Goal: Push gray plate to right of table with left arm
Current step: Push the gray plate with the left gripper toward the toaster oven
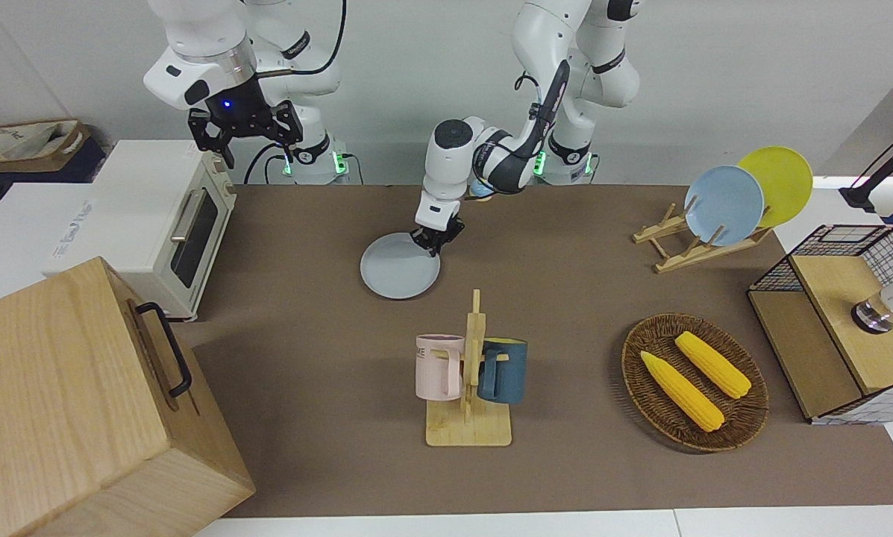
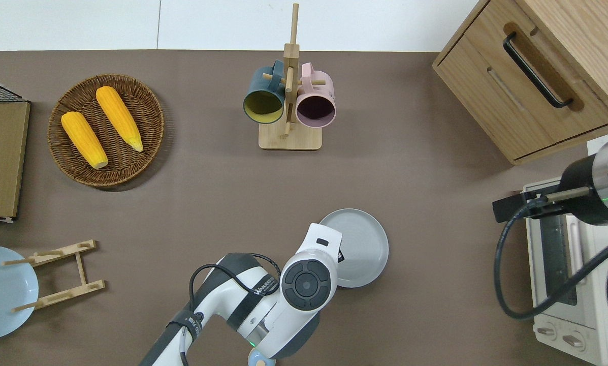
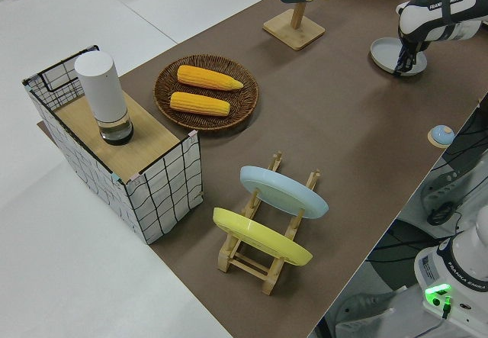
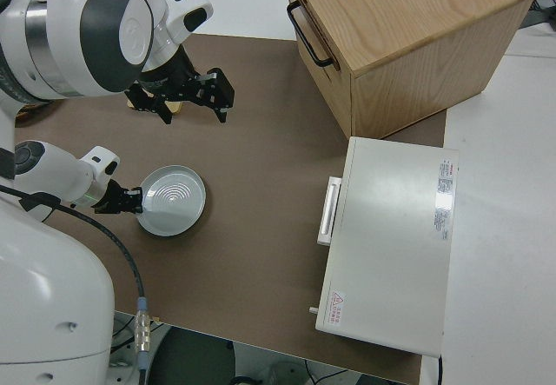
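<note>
Gray plate (image 1: 399,268) bare, left gripper (image 1: 433,244) at rim, jaws unclear, right parked

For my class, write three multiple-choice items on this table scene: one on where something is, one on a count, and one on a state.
1. Where is the gray plate?
A. in the wicker basket
B. flat on the table, nearer to the robots than the mug stand
C. on the plate rack

2. How many corn cobs lie in the wicker basket?
A. one
B. two
C. four

3. How are the two mugs kept?
A. hanging on the mug stand
B. stacked on the table
C. lying inside the toaster oven

Answers: 1 B, the plate lies on the table with the left gripper at its edge. 2 B, two yellow cobs show. 3 A, the pink mug and blue mug hang from its pegs.
</note>
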Controlling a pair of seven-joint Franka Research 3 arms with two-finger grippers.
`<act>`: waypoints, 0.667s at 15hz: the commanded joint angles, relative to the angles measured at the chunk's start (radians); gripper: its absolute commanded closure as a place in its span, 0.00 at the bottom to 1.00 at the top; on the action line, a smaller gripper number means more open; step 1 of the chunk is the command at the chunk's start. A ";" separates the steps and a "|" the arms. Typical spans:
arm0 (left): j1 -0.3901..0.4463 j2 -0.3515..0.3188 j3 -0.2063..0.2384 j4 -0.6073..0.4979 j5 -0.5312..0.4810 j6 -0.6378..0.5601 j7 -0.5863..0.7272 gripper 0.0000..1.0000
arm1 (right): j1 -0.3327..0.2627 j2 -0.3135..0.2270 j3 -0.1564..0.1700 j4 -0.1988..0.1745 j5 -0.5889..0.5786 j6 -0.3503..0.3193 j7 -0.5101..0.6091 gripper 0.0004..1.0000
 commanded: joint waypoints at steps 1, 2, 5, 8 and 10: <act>-0.007 0.016 0.013 0.053 0.037 -0.051 -0.020 0.00 | -0.020 -0.003 0.014 0.009 0.006 -0.013 0.013 0.02; -0.006 0.016 0.013 0.068 0.037 -0.073 -0.020 0.00 | -0.020 -0.003 0.014 0.009 0.006 -0.013 0.013 0.02; -0.003 0.018 0.013 0.096 0.037 -0.120 -0.015 0.00 | -0.020 -0.003 0.014 0.009 0.006 -0.013 0.013 0.02; -0.004 0.015 0.014 0.097 0.045 -0.127 -0.011 0.00 | -0.020 -0.003 0.014 0.009 0.004 -0.013 0.013 0.02; -0.004 0.007 0.017 0.107 0.092 -0.175 0.027 0.00 | -0.020 -0.003 0.014 0.009 0.006 -0.013 0.013 0.02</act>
